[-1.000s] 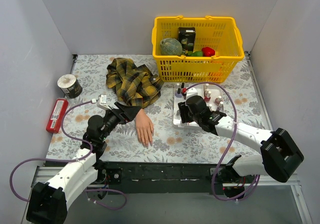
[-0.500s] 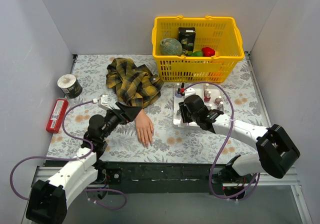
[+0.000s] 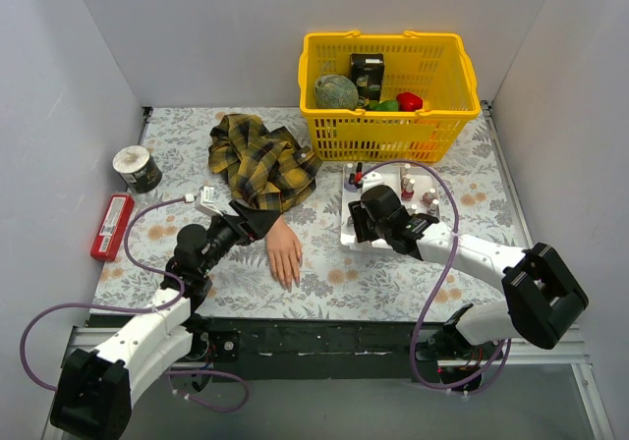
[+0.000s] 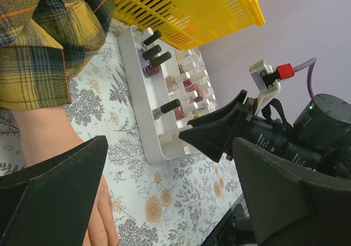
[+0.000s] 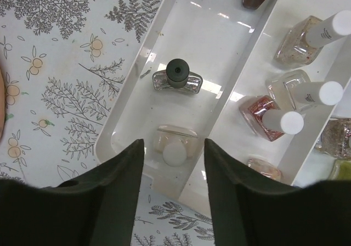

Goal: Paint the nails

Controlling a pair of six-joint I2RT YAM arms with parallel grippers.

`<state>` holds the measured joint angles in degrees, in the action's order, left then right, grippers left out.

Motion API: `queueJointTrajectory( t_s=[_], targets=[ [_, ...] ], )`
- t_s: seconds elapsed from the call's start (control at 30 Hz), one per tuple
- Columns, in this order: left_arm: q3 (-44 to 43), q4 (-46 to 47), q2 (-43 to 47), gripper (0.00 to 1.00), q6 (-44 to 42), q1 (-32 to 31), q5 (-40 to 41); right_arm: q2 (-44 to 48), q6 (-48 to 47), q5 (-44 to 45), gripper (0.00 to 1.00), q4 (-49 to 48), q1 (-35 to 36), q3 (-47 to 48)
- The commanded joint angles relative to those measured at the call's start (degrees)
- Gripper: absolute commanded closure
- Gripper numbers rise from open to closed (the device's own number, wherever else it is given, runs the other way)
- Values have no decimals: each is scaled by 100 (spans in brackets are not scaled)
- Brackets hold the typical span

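I watch the whole table (image 3: 373,273) from a fixed camera above and behind the arm bases. It looks down and away, as far as the yellow basket (image 3: 383,137) at the far right. The left wrist camera sits low and close, facing right across the cloth between the spread fingers of the left gripper (image 4: 170,141). The right wrist camera looks straight down from very near, between the parted fingers of the right gripper (image 5: 174,147). The white tray (image 5: 203,48) appears in all three views. The overhead and left wrist views also share the basket and the mannequin hand (image 3: 285,253).
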<state>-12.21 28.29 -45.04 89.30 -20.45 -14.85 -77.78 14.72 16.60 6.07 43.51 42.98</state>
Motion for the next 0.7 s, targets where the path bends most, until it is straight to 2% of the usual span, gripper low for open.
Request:
queueJointTrajectory(
  t_s=[0.0, 0.1, 0.27, 0.67],
  targets=[
    [-247, 18, -31, 2, -105, -30, -18, -149, -48, -8, 34, 0, -18, 281],
    [-256, 18, -32, 2, -114, -47, -27, -220, -57, -51, 31, 9, -18, 299],
    [-265, 27, -58, 2, -123, -56, -26, -369, -83, -122, 36, 17, -18, 342],
    [-309, -34, -111, 2, -132, -82, 17, -519, -75, -394, 39, 18, -18, 325]
  ],
)
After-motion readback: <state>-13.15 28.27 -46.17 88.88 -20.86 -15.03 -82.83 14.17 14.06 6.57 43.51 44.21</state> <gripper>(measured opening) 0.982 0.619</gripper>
